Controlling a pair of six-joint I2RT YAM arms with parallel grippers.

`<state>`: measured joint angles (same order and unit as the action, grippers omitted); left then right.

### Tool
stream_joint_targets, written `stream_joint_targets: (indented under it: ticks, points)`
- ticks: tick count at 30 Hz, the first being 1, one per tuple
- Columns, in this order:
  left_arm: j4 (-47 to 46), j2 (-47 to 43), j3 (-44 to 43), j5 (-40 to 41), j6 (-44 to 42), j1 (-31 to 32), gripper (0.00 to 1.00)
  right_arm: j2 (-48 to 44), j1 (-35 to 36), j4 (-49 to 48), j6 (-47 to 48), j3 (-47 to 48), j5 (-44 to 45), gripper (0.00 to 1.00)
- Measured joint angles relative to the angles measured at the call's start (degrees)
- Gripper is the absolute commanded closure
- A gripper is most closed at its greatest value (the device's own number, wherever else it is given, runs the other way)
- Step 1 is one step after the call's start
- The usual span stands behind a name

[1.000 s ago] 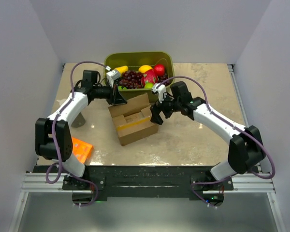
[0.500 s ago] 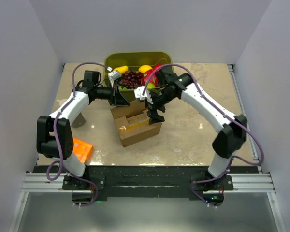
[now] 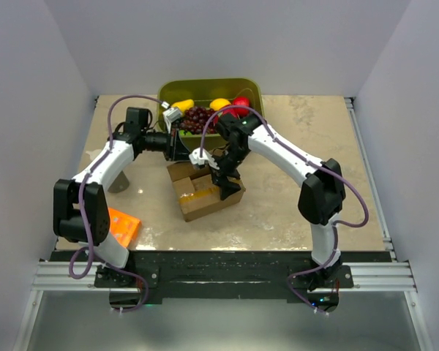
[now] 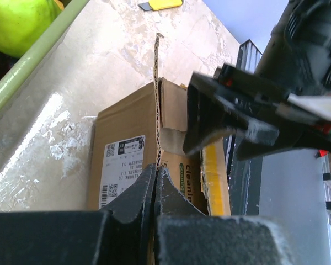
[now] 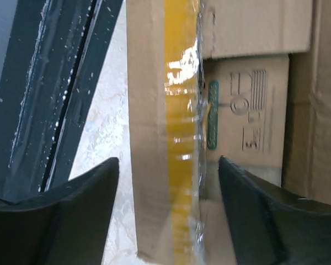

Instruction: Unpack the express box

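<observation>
Brown cardboard express box (image 3: 205, 196), opening flaps. My left end effector (image 4: 155, 185) pinches a corrugated flap (image 4: 156, 99); right end effector (image 5: 168, 165), open, straddles the yellow-taped flap (image 5: 179, 110). Next, probably: close, fold back.

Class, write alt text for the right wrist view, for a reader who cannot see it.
The open right gripper straddles a flap of the brown cardboard express box, one dark finger on either side. Glossy yellow tape runs along that flap, with printed cardboard to its right and pale marbled tabletop to its left.
</observation>
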<state>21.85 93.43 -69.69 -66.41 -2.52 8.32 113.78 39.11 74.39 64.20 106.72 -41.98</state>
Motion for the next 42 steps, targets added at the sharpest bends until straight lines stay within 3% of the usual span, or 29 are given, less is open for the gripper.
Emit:
stream_joint_targets:
  ticks: [5,10,16,19,22,24,27,30,35,42]
  points:
    - [-0.2,-0.4,0.2,0.1,0.0,0.0,1.00,2.4,1.2,1.2,-0.3,0.8,-0.2,0.31]
    - [-0.4,-0.4,0.2,0.5,-0.1,0.0,1.00,3.0,1.0,1.5,-1.9,0.8,0.2,0.76]
    - [-1.2,-0.4,0.2,1.5,-0.2,0.0,1.00,-0.4,1.7,-0.6,-6.1,-2.4,2.4,0.84]
    - [-1.4,-0.3,0.4,2.4,-0.3,0.1,1.00,-7.1,2.5,-7.7,-8.3,-8.7,6.2,0.83]
    - [-1.6,0.2,1.3,3.7,-0.3,0.1,1.00,-16.5,4.3,-16.7,-10.2,-17.6,12.0,0.72]
    - [-1.7,0.9,1.8,4.1,0.0,0.1,1.00,-26.0,7.0,-26.4,-10.8,-27.9,17.9,0.57]
    - [-1.4,1.7,2.1,4.5,0.7,0.1,1.00,-38.9,10.7,-35.9,-10.7,-40.7,23.5,0.51]
    - [-1.5,1.8,2.1,5.2,1.6,0.0,1.00,-47.6,12.4,-39.1,-9.6,-48.1,26.3,0.43]
    - [-5.7,1.0,3.8,4.8,5.7,-0.1,1.00,-50.4,12.3,-37.6,-7.6,-49.8,29.2,0.39]
    - [-24.4,-4.6,13.8,2.1,18.6,-0.4,1.00,-45.8,12.2,-34.7,-12.4,-45.6,33.6,0.36]
